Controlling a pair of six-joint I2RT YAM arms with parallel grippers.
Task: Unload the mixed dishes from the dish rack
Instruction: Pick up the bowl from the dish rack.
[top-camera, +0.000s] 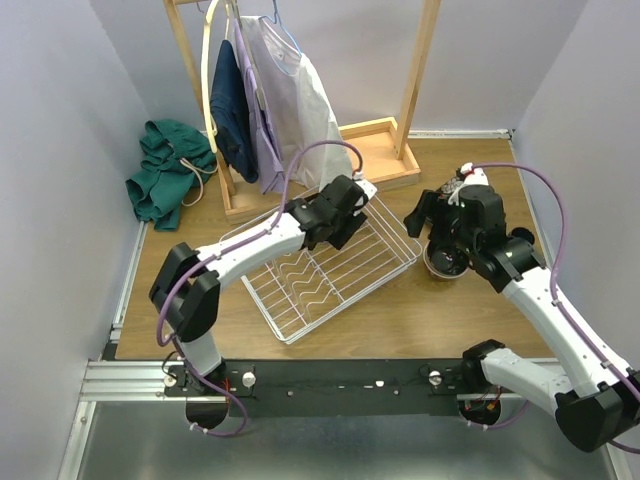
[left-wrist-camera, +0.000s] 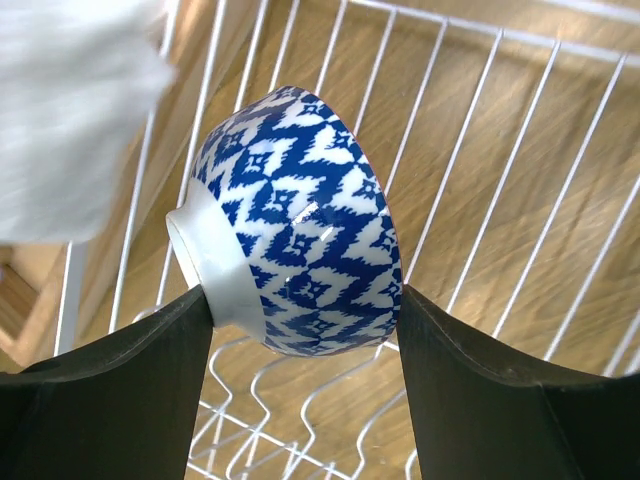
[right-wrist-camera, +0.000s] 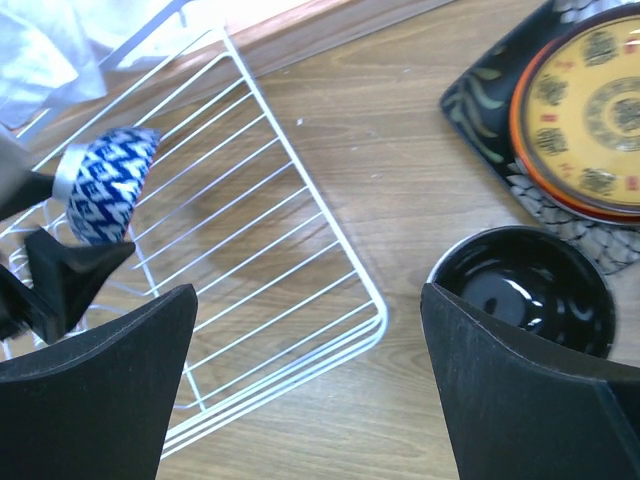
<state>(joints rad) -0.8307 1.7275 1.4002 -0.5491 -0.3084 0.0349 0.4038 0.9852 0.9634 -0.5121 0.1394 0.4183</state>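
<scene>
- Now, from the top external camera: the left gripper (top-camera: 348, 212) hangs over the far side of the dish rack (top-camera: 300, 288). The right gripper (top-camera: 445, 235) sits above a dark bowl (top-camera: 443, 263) on the worktop (top-camera: 400, 320), just right of the rack.
- Over to the left wrist: the blue-white bowl (left-wrist-camera: 295, 225) is pinched on its side, foot against one finger and rim against the other. It hangs above the rack's wires and rests on nothing.
- By the look of it that bowl is glazed ceramic: stiff, slick, and likely to chip or break if dropped. Foot-to-rim is a narrow hold on a curved wall, so a slow, level carry seems wise. A grip over the rim wall might be surer.
- Right wrist now: this gripper is spread wide and carries nothing. Below it the dark bowl stands upright, near a black square plate (right-wrist-camera: 480, 105) with a yellow plate (right-wrist-camera: 590, 110) lying on it.
- Judging by that, the blue-white bowl belongs down beside those dishes, clear of the rack's rim.
</scene>
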